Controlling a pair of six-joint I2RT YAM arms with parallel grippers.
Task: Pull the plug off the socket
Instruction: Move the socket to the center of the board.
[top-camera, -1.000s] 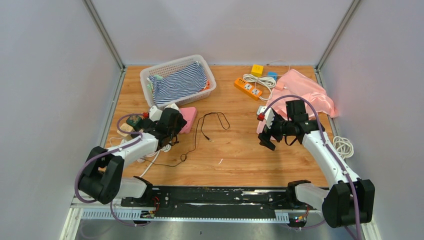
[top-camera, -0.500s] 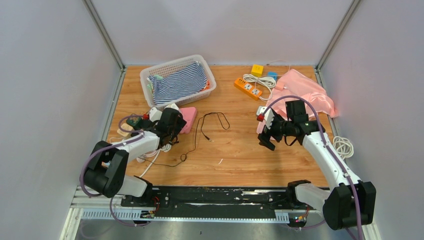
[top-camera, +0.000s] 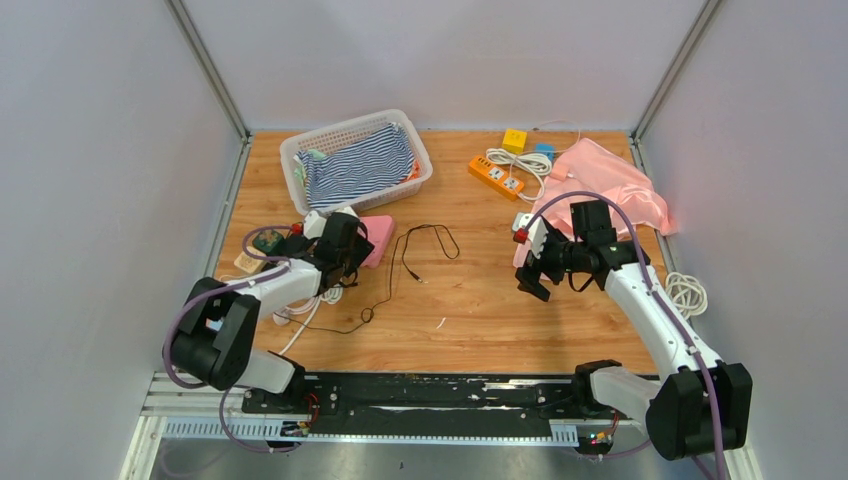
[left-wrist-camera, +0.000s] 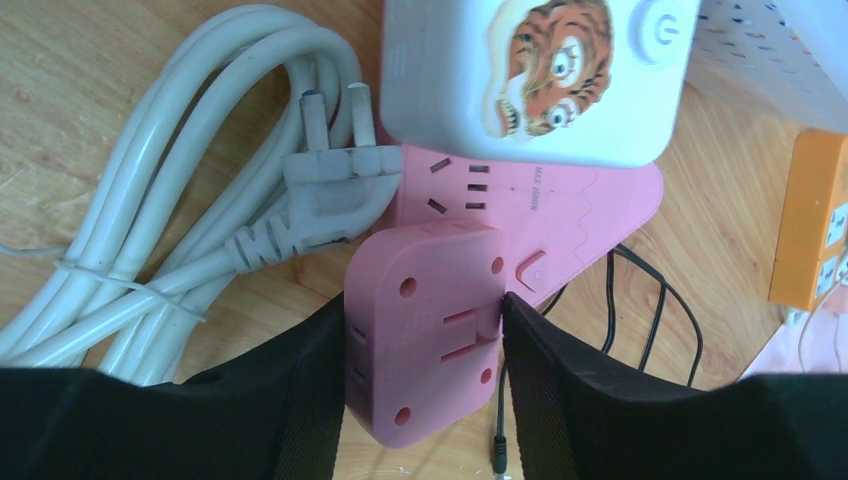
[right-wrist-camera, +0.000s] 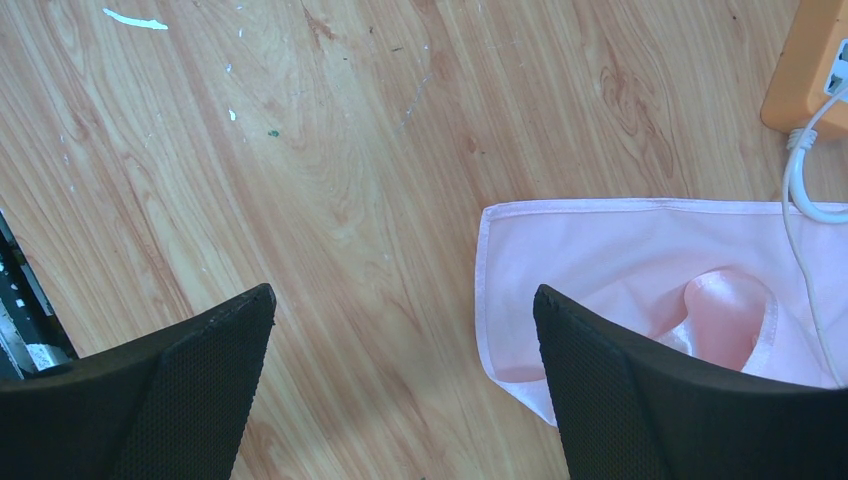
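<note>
Left gripper (left-wrist-camera: 423, 303) has its black jaws clamped on a smooth pink plastic plug (left-wrist-camera: 420, 370), whose near end is in full view (prongs hidden), set against the flat pink socket strip (left-wrist-camera: 570, 205). Right gripper (right-wrist-camera: 402, 292) hangs spread wide over the grained wooden table (right-wrist-camera: 300, 150), beside satiny pink cloth (right-wrist-camera: 620, 270).

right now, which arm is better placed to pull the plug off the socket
Left. The left end effector grips the pink block at the pink socket strip. The right end effector hangs open over the table and a pink cloth, away from it.
</note>
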